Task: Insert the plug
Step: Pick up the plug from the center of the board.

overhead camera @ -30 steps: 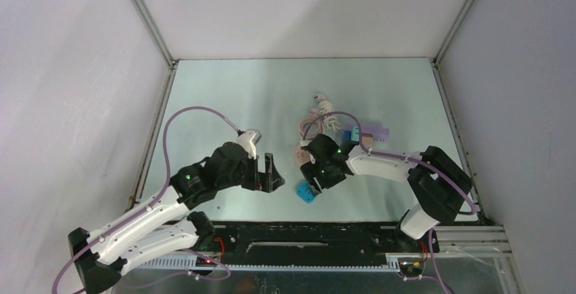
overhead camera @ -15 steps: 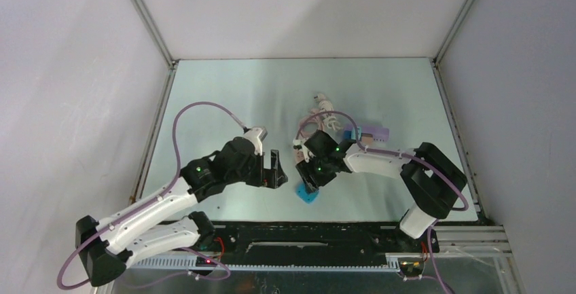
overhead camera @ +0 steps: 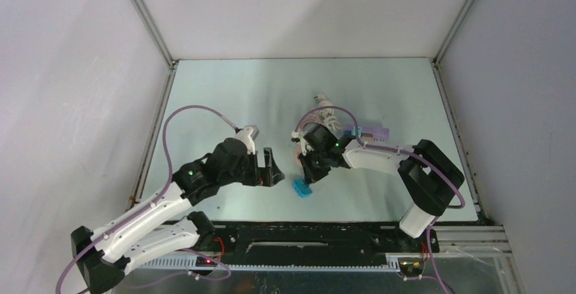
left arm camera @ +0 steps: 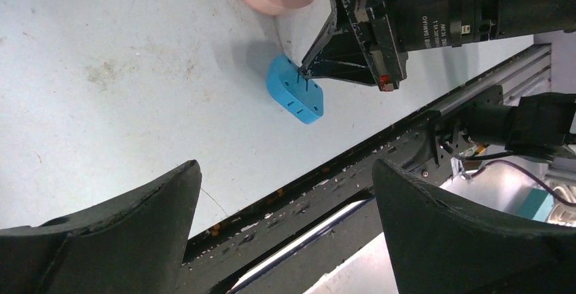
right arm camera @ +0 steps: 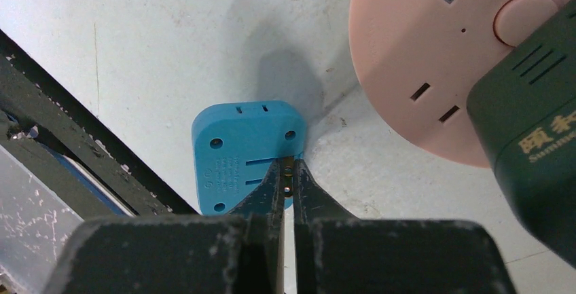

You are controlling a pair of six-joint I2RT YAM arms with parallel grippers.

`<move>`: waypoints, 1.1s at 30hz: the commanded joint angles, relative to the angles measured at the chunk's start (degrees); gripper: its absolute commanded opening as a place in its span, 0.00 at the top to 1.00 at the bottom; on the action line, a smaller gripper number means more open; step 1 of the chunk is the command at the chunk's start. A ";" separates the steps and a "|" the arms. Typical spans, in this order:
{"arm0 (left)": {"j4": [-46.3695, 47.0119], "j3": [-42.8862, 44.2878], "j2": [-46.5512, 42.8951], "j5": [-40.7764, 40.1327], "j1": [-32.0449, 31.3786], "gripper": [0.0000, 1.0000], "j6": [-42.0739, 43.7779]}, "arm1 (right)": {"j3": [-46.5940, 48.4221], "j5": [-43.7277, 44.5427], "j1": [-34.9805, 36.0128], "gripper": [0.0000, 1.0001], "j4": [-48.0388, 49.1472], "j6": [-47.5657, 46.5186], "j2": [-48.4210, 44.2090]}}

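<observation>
Right pincer (right arm camera: 288, 169) is pressing its fingers together right at the edge of the blue rounded-square plastic plug (right arm camera: 234, 148). A small brassy metal pin of the plug is showing between the tips, so it is looking pinched there. The plug is tilted up off the pale counter (overhead camera: 272, 97), directly under and just ahead of the right pincer tips, slotted face up. The pink round plastic socket disc (right arm camera: 435, 63) is sitting just beside the plug, off to one side of the right pincer; I cannot tell if the two are touching. A dark green plastic block (right arm camera: 536, 144) is overlapping the disc's rim. Left pincer (overhead camera: 272, 170) is hanging spread wide and holding nothing, with the plug out in front of it, near but apart.
</observation>
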 commanded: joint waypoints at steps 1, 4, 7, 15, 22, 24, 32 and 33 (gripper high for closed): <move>1.65 -2.90 -2.44 2.71 1.79 0.00 -2.12 | 0.26 0.14 -0.18 1.00 -0.37 0.59 0.82; 3.73 -5.33 -1.98 7.06 3.46 0.00 -3.45 | 1.05 -0.52 -0.32 1.00 -0.98 1.28 0.36; 6.03 -7.47 -1.10 10.53 4.96 0.00 -6.61 | 1.62 -1.65 -0.84 1.00 -1.88 2.88 -1.46; 27.36 -14.51 4.28 25.17 9.82 0.04 -18.96 | 4.01 -2.44 -0.99 1.00 -5.38 7.01 -9.09; 38.65 -13.05 13.14 29.74 10.27 0.10 -24.18 | 6.83 -1.49 -1.01 1.00 -8.05 8.78 -12.74; 39.55 -11.99 15.06 30.16 10.26 0.18 -24.61 | 7.51 -1.21 -1.28 1.00 -8.67 8.99 -13.45; 40.19 -9.53 18.11 30.33 10.29 0.61 -23.20 | 7.64 -3.31 -3.15 1.00 -9.08 9.91 -16.63; 40.21 -9.33 18.22 30.38 10.27 0.68 -23.02 | 7.64 -3.64 -3.45 1.00 -9.28 9.94 -16.79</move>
